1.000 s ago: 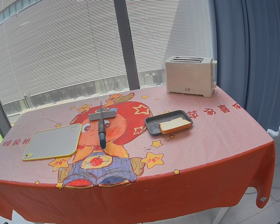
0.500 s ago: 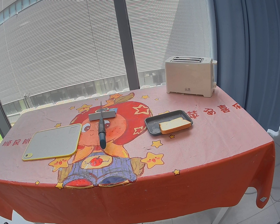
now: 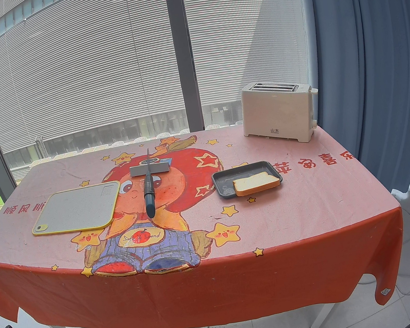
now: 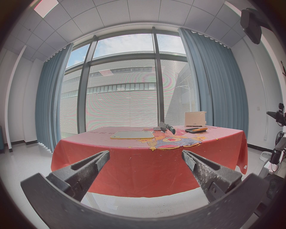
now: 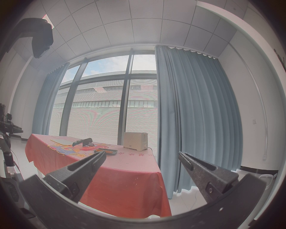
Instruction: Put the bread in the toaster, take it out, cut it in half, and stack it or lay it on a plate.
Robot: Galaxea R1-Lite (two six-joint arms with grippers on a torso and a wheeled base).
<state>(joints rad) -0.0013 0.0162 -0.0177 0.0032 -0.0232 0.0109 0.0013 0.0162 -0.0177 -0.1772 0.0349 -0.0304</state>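
Observation:
A slice of bread (image 3: 256,182) lies in a dark rectangular tray (image 3: 228,181) right of the table's middle. The white toaster (image 3: 278,110) stands at the far right corner, its slots empty. A dark-handled knife (image 3: 148,190) rests with its blade on a small grey stand (image 3: 161,167). To the left lies the grey cutting board (image 3: 77,209) with a yellow rim. My left gripper (image 4: 146,156) hangs open and empty in front of the table's near left edge, well short of it. My right gripper (image 5: 141,156) is open and empty too, beside the table's near right corner.
An orange cartoon tablecloth (image 3: 207,283) hangs over the table's front edge. A window wall runs behind the table, and a blue curtain (image 3: 377,60) hangs to its right. A cable (image 3: 406,284) trails on the floor by the right table leg.

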